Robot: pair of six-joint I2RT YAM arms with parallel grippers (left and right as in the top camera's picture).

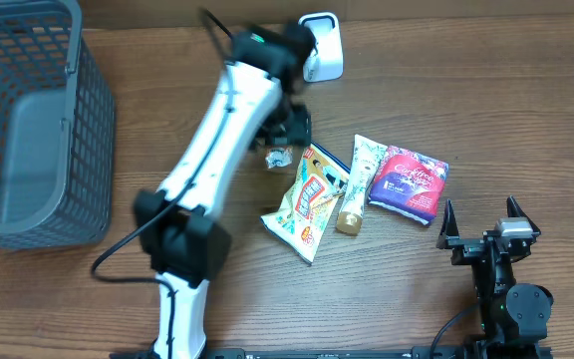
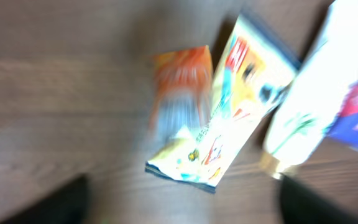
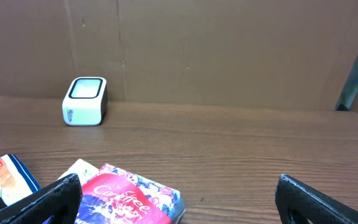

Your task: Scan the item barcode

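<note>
While four items [image 1: 312, 199] lie clustered, one scanner [image 1: 322, 45] and one basket [image 1: 93, 130] stand apart.

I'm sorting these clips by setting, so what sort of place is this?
Probably a mock shop checkout on a wooden table: there is a white barcode scanner, a grey shopping basket and packaged goods like the yellow snack bag.

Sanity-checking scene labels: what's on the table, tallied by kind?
Packets: 3 (small packet, snack bag, pouch)
Tube: 1
Scanner: 1
Basket: 1
Total: 6
</note>
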